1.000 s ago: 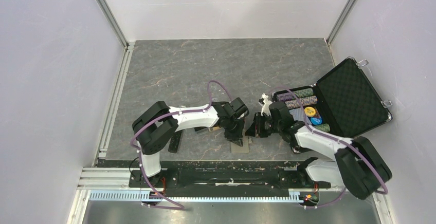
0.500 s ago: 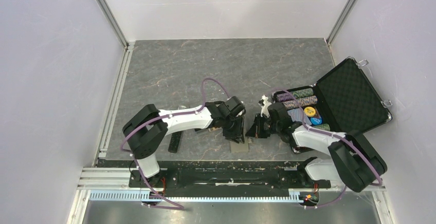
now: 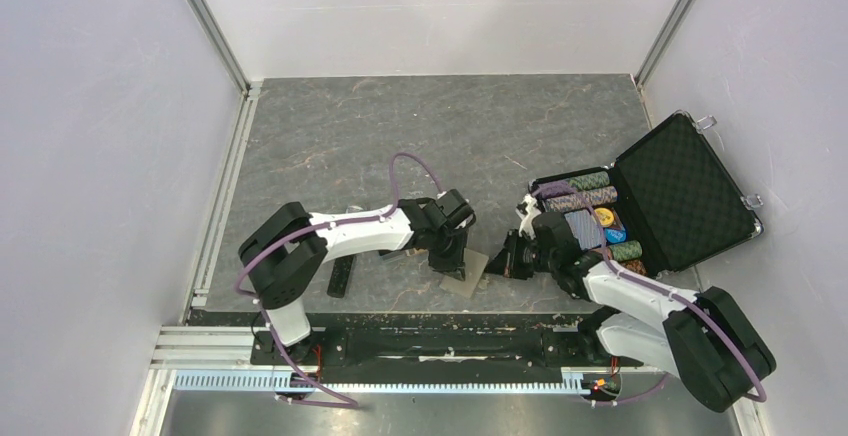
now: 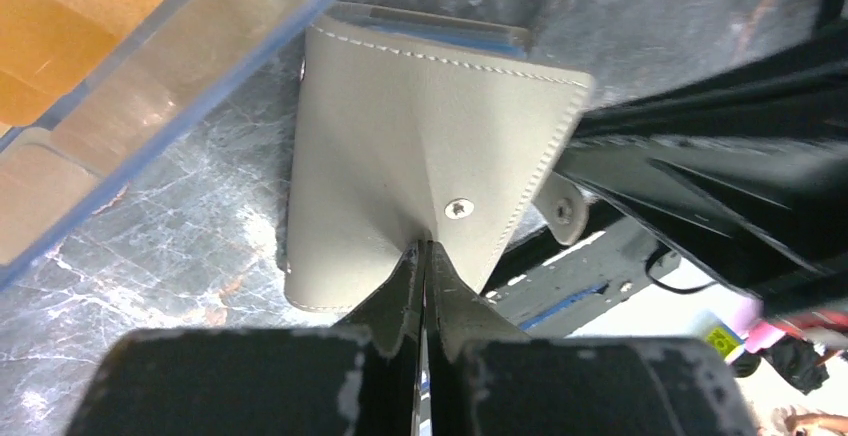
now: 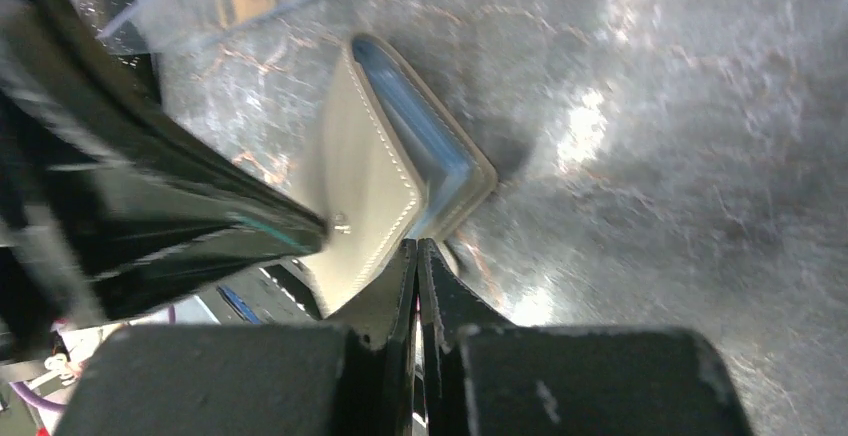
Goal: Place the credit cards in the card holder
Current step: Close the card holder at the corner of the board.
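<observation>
The grey-tan card holder (image 4: 400,146) lies near the table's front edge (image 3: 473,279), its cover raised so the pale blue inside (image 5: 425,141) shows. My left gripper (image 4: 425,248) is shut on the cover's near edge, beside the snap, and creases the leather. From the other side my right gripper (image 5: 417,246) is shut, its tips against the holder's corner by the small tab (image 4: 561,206). I cannot tell whether it pinches anything. Orange-gold credit cards (image 4: 70,46) show through a clear plastic box just behind the holder.
An open black chip case (image 3: 690,191) with rows of striped chips (image 3: 585,191) stands at the right, close behind my right arm. A long black bar (image 3: 341,276) lies partly under my left arm. Bare grey floor stretches toward the back wall.
The left gripper opened briefly and shut again on the holder's cover. The right gripper shut and drew slightly back to the right. The holder now sits turned and tilted.
</observation>
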### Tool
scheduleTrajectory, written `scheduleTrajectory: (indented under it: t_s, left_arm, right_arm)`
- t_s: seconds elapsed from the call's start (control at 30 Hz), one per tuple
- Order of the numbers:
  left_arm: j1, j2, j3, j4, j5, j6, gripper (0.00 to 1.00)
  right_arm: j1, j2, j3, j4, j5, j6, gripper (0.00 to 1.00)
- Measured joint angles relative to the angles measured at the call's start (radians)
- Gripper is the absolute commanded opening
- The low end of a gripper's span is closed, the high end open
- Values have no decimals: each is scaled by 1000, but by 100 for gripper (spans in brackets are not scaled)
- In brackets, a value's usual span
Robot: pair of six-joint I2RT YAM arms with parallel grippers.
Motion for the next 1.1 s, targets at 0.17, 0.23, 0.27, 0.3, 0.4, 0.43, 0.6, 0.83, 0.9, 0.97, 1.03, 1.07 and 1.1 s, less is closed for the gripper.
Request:
scheduleTrajectory:
  t_s: [0.17, 0.23, 0.27, 0.3, 0.4, 0.43, 0.6, 0.83, 0.9, 0.97, 1.03, 1.07, 1.1]
  left_arm:
    - [0, 52, 6, -29, 5, 12, 2]
    - [-1, 61, 26, -45, 5, 19, 2]
    - [-3, 66, 33, -51, 4, 26, 2]
    - [-3, 71, 38, -56, 4, 30, 2]
    - [-3, 76, 47, -66, 6, 39, 5]
    - [-4, 76, 47, -65, 6, 40, 7]
    - [-4, 71, 41, -48, 13, 43, 27]
    - [-5, -14, -50, 90, 38, 33, 47]
    - [-5, -36, -68, 132, 43, 28, 47]
    - [-5, -42, -71, 168, 58, 23, 47]
    - [-5, -42, -71, 198, 66, 13, 47]
    - [-5, -42, -71, 209, 68, 10, 47]
    - [-5, -42, -71, 216, 70, 8, 47]
  right_arm:
    - [-1, -1, 93, -20, 0, -53, 2]
    - [-3, 1, 128, -18, -1, -75, 2]
    - [-4, 3, 142, -15, -1, -86, 2]
    - [-4, 6, 149, -12, -2, -93, 2]
    - [-4, 38, 155, -5, -4, -111, 1]
    - [-4, 56, 155, -4, -4, -113, 1]
    - [-5, 161, 135, 55, -16, -120, 0]
    - [-10, 233, 104, 132, -45, -112, 0]
    - [-10, 233, 99, 140, -45, -112, 0]
    - [-10, 233, 97, 143, -45, -112, 0]
    - [-10, 233, 97, 143, -45, -112, 0]
    - [-10, 233, 97, 143, -45, -113, 0]
    - [-10, 233, 97, 143, -45, -113, 0]
